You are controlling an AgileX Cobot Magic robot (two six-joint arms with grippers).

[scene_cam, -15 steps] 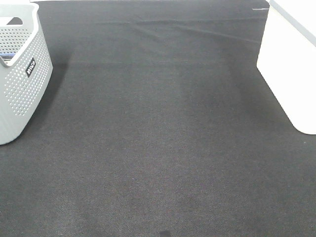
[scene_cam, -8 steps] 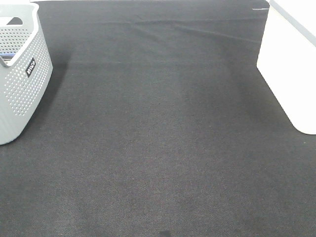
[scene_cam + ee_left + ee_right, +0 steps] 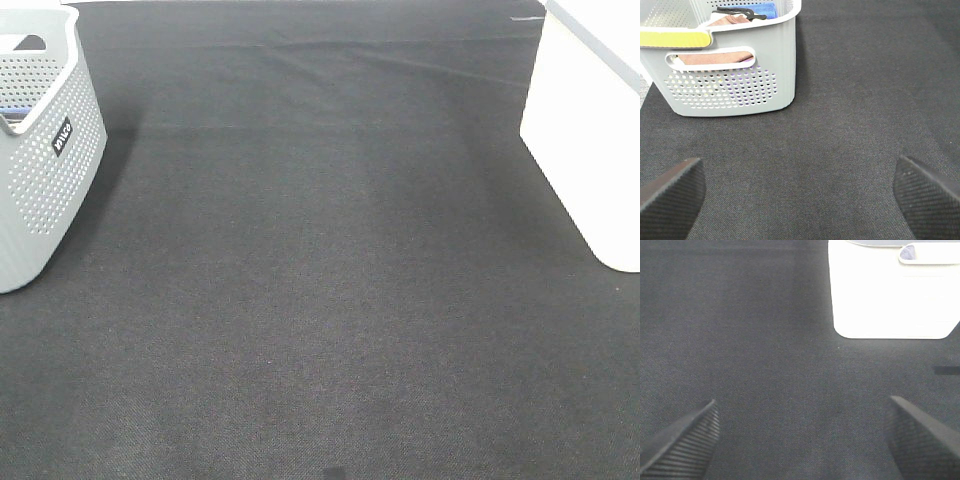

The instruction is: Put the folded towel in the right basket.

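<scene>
The right basket is white and stands at the right edge of the black mat; it also shows in the right wrist view. No folded towel lies on the mat. Folded cloths, pinkish and blue, lie inside the grey perforated basket in the left wrist view. My left gripper is open and empty above the mat, short of the grey basket. My right gripper is open and empty above the mat, short of the white basket. Neither gripper shows in the high view.
The grey perforated basket stands at the left edge of the black mat. A crease runs across the mat near the back. A yellow strip lies on the grey basket's rim.
</scene>
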